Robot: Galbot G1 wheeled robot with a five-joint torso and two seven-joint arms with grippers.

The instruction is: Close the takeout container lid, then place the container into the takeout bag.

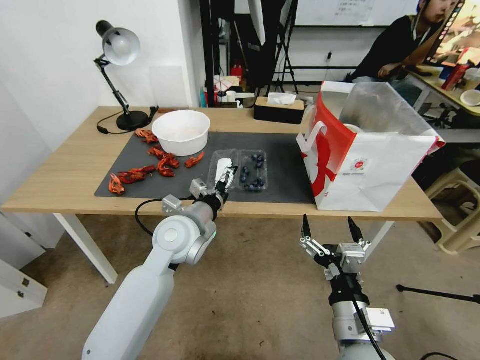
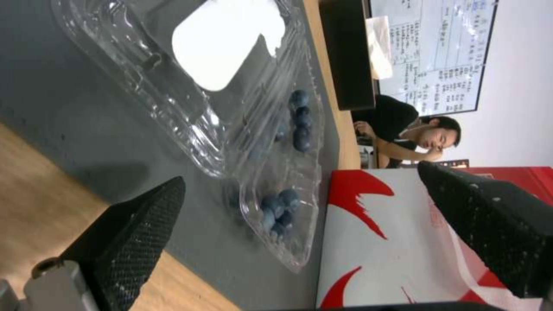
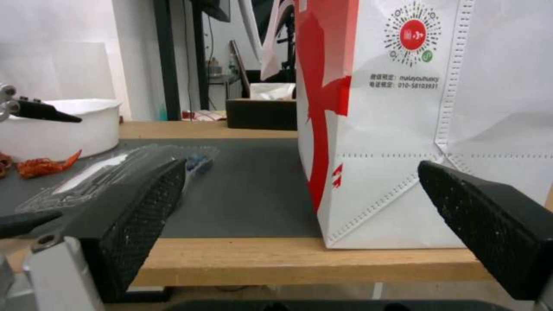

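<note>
A: The takeout container (image 1: 239, 171) — where does it lie against the fingers?

B: The left gripper (image 1: 226, 179) hovers at the near edge of the lid (image 1: 222, 169). Its fingers (image 2: 135, 224) stand spread apart with nothing between them. In the left wrist view, the open clamshell lies just beyond the fingertips, apart from them.

A: And the container itself?

B: Open and flat on the dark mat (image 1: 280, 170). The lid half, white sticker face up, is the half nearer the left fingers. The other half, with the blueberries (image 1: 252, 172) in it, lies just beside it, toward the takeout bag (image 1: 367, 150).

A: The right gripper?

B: The right gripper (image 1: 330, 232) hovers above table height, just off the near (image 1: 60, 175) edge, in front of the bag. Its fingers (image 3: 138, 216) are also wide apart and empty. In the right wrist view the bag's white front stands between and past the fingertips, and the container shows beyond the finger on its other side, well apart.

A: Farther out?

B: The bag stands upright and open on the table, its foil lining showing. Past the lid from the left fingers sits a white bowl (image 1: 181, 131), with red crayfish (image 1: 145, 170) scattered on the mat beside it. A black tissue box (image 1: 279, 109) and a desk lamp (image 1: 120, 75) stand at the far edge.
</note>
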